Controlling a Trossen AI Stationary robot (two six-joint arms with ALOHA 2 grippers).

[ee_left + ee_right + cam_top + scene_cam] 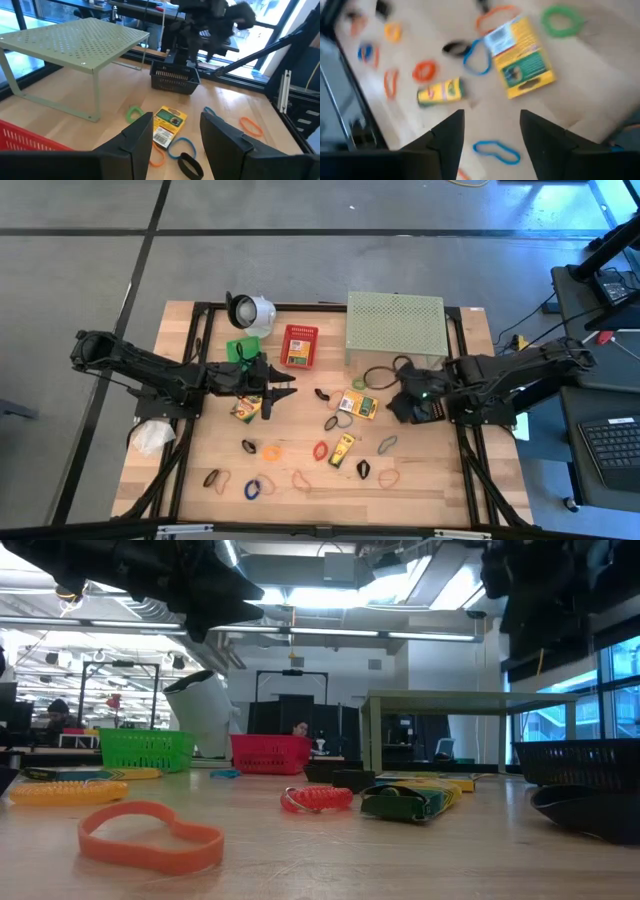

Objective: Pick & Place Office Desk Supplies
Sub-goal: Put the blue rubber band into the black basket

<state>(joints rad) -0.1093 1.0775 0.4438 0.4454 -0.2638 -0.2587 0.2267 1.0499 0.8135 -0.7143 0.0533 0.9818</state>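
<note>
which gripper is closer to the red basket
Left. The left gripper hovers just below the red basket in the high view; the right gripper is far off on the opposite side, past the crayon box.

Robotics lab: ceiling strip lights [330, 635], workbenches

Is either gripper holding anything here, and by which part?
Nothing is held. The left gripper and right gripper both hover with jaws open and empty above the table.

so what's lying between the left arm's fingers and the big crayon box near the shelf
In the high view, a small black band lies on the wood between the left gripper and the big crayon box; an orange rubber band lies there too.
</note>
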